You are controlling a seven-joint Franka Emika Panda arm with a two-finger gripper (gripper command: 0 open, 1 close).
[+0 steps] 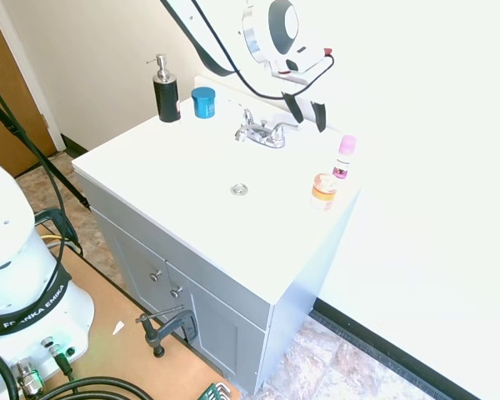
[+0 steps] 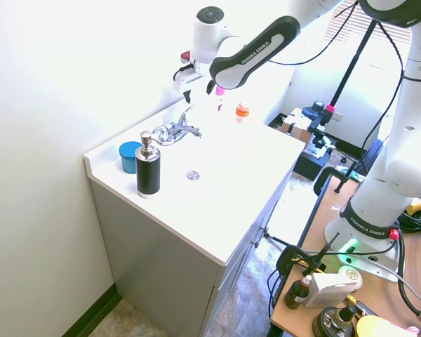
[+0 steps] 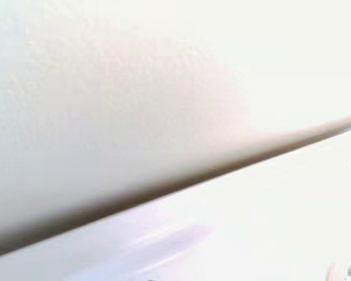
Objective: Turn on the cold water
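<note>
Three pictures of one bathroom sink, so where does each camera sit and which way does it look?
First exterior view: high beside the arm's base, looking down at the faucet; gripper above it.
Second exterior view: opposite side, looking across the soap bottle to the faucet; arm and gripper show.
Wrist view: close to the wall, blurred; no fingers show.
Both exterior views share faucet, soap bottle.

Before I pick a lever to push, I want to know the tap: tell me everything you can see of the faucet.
The faucet is small, shiny chrome, with a short curved spout over the basin and two alike slim lever handles, one on each side. It stands upright at the back edge of the white sink top, near the wall. No water runs from it. The gripper hangs open just above and behind it, touching neither handle.
</note>
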